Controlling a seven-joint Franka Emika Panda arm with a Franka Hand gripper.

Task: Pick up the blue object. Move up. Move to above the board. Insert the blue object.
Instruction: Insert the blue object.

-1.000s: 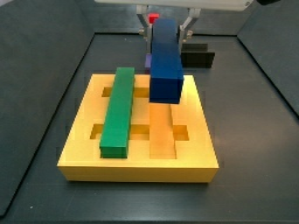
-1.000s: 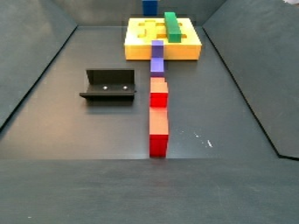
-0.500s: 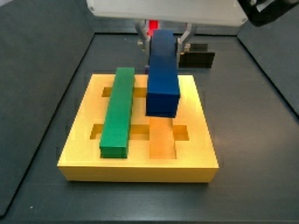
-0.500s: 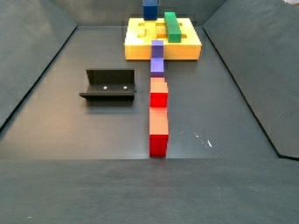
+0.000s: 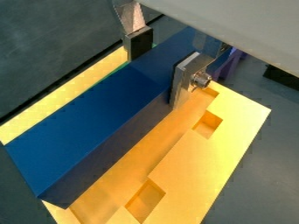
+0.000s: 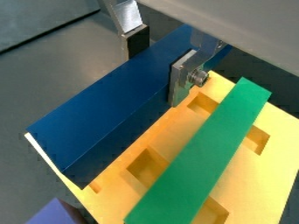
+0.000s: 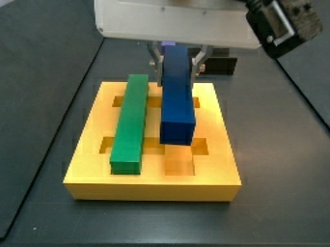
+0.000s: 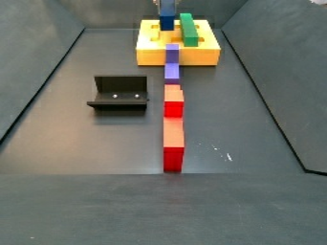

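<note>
While insertion is under way: gripper (image 5: 158,59), fingers clamped on blue bar (image 7: 177,96), tilted over yellow board (image 7: 91,164) beside green bar (image 7: 129,121); next, level and lower into the free groove.

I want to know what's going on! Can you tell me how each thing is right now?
gripper: over the board, shut on the blue object.
blue object: held, tilted, low over the board's groove.
board: flat on the floor.
green bar: lying in a board groove.
fixture: standing on the floor, nothing in it.
</note>
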